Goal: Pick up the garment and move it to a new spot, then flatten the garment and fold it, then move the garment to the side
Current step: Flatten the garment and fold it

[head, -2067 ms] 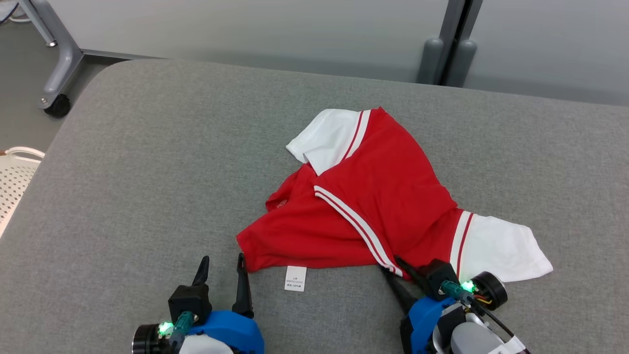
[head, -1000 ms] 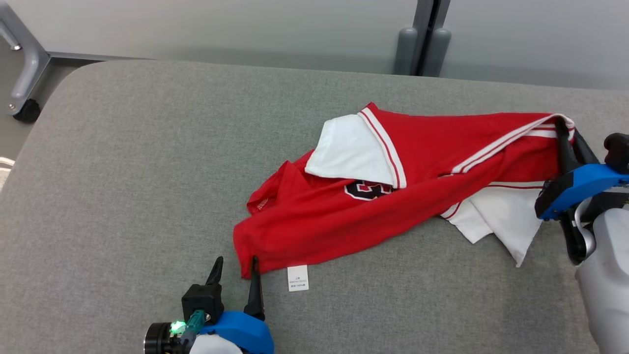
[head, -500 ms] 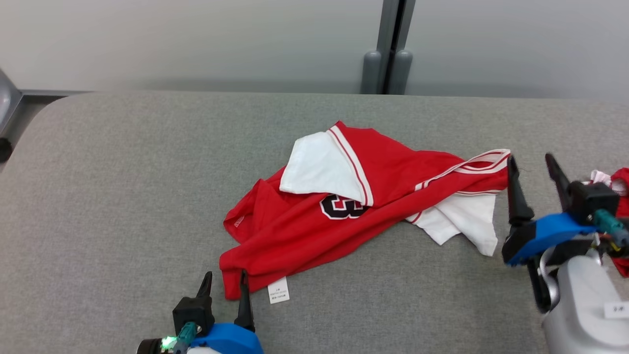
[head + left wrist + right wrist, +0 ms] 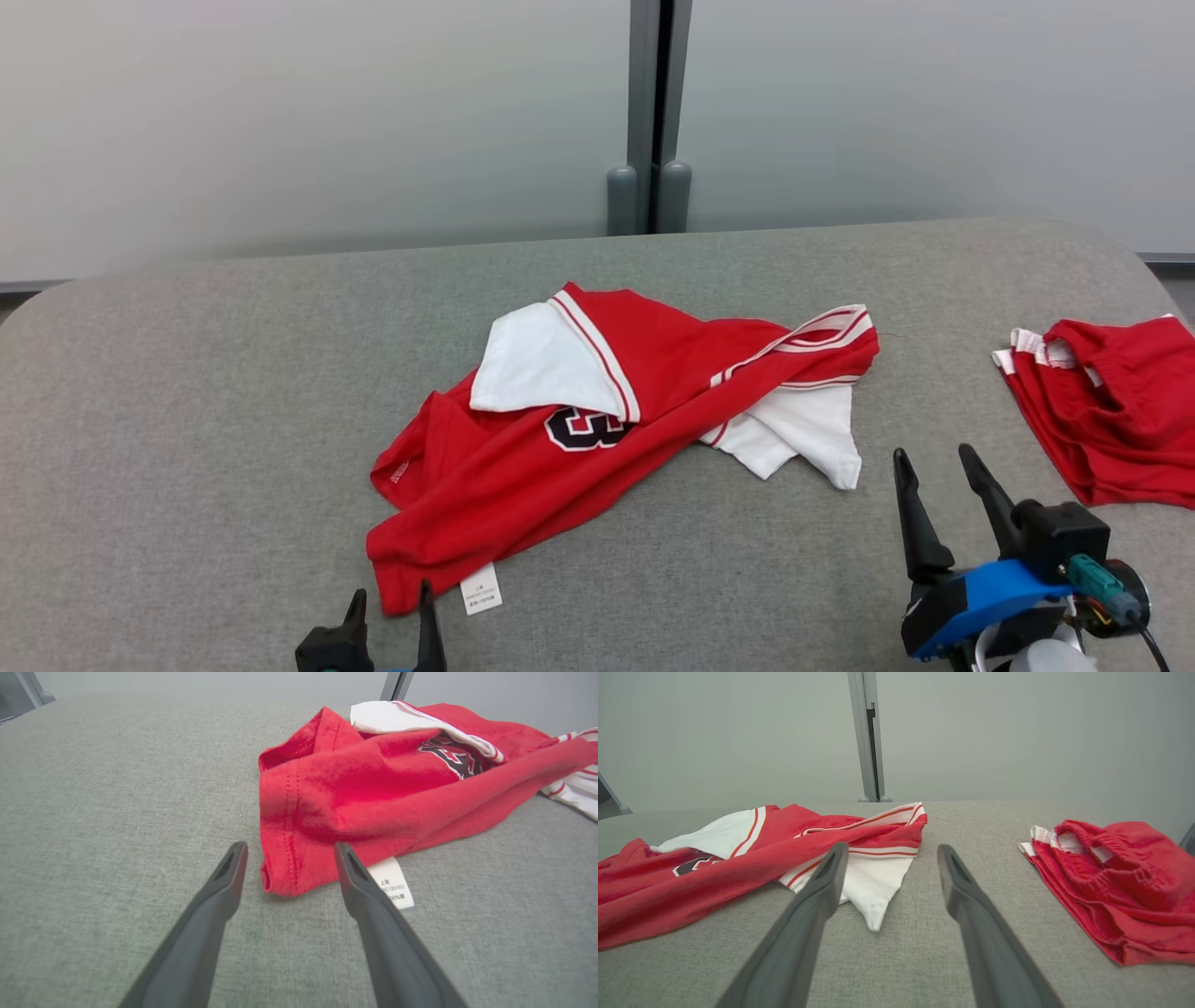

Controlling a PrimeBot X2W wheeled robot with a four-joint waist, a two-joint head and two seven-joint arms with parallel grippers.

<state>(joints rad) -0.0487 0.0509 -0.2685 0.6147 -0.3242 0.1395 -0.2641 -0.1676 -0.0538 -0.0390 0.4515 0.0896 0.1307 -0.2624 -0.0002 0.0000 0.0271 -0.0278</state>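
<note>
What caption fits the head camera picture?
Crumpled red jersey lies on the grey table, left gripper and right gripper open nearby, another red garment at right.

Your left gripper [image 4: 289, 847] gapes wide, flanking a hem corner of the crumpled red-and-white jersey garment [image 4: 355, 798] (small white care label [image 4: 392, 884] beside it).

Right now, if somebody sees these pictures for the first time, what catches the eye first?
The crumpled red and white jersey lies in the middle of the grey table, a black number showing on it. A second red garment sits near the table's right edge, and the right claw stands open and empty nearer the robot.
</note>
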